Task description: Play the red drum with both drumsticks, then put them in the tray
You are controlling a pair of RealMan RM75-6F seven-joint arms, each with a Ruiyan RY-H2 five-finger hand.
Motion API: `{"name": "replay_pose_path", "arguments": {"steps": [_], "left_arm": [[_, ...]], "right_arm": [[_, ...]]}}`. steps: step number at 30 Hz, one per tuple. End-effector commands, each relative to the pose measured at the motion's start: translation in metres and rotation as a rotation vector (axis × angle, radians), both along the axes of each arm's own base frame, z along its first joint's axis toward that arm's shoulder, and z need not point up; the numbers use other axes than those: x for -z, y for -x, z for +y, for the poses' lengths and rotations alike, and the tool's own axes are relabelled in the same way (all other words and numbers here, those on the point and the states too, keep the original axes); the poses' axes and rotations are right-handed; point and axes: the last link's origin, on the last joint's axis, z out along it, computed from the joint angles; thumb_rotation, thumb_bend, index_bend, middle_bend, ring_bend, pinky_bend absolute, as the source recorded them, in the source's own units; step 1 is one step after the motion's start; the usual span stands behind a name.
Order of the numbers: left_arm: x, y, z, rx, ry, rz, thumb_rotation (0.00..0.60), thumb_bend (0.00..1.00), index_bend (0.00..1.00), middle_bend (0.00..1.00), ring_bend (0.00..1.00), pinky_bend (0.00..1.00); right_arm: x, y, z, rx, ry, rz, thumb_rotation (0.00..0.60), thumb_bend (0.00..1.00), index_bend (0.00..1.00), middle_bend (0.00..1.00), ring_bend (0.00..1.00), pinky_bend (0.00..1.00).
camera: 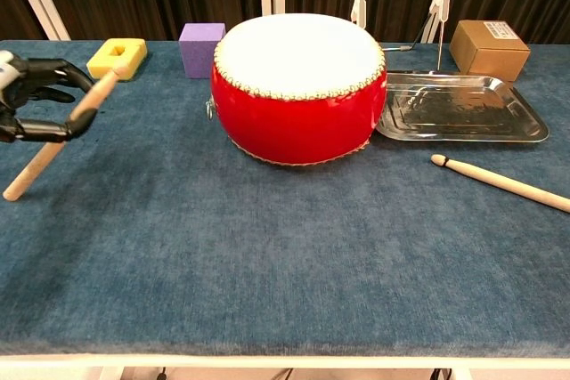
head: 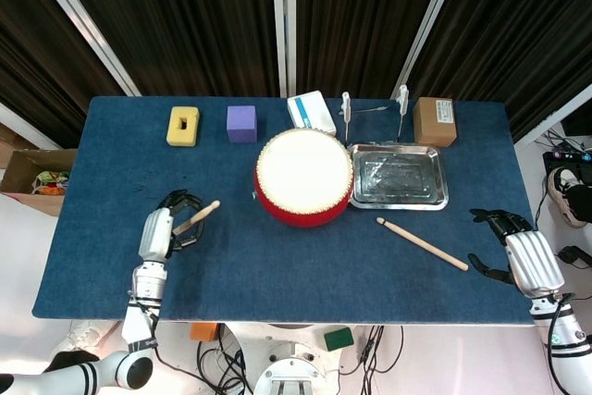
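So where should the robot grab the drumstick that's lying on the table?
Probably the thick butt end of the drumstick, nearest the right hand. It lies flat and bare on the table, its tip pointing toward the red drum, so come down from above with fingers across the shaft.

A yellow sponge (head: 182, 126), purple cube (head: 241, 123), white box (head: 311, 113) and brown box (head: 434, 121) are sitting along the tabletop's (head: 277, 265) far edge.

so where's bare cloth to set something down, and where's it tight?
Free: the wide front strip of the table below the red drum, and the stretch between the left hand and the drum. Crowded: the back row around the metal tray, and right front, where the loose drumstick lies near the right hand.
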Motion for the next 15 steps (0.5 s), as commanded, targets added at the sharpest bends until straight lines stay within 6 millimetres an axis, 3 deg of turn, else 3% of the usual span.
{"name": "replay_pose_path", "arguments": {"steps": [1,9,15], "left_arm": [[-0.002,0.024,-0.001,-0.033,-0.115,-0.341,0.599,0.56,0.59,0.4,0.23,0.31],[0.003,0.046,0.003,-0.129,-0.161,-0.78,0.599,0.56,0.58,0.41,0.25,0.34],[0.0,0.051,0.004,-0.148,-0.139,-0.956,0.598,0.56,0.57,0.41,0.25,0.34]], "right_arm": [[0.009,0.005,0.002,0.031,-0.036,-0.01,0.6,0.22,0.25,0.35,0.24,0.32],[0.014,0.007,0.004,0.052,-0.038,0.002,0.6,0.21,0.25,0.35,0.24,0.32],[0.014,0.004,0.004,0.054,-0.033,0.005,0.6,0.22,0.25,0.35,0.24,0.32]]}}
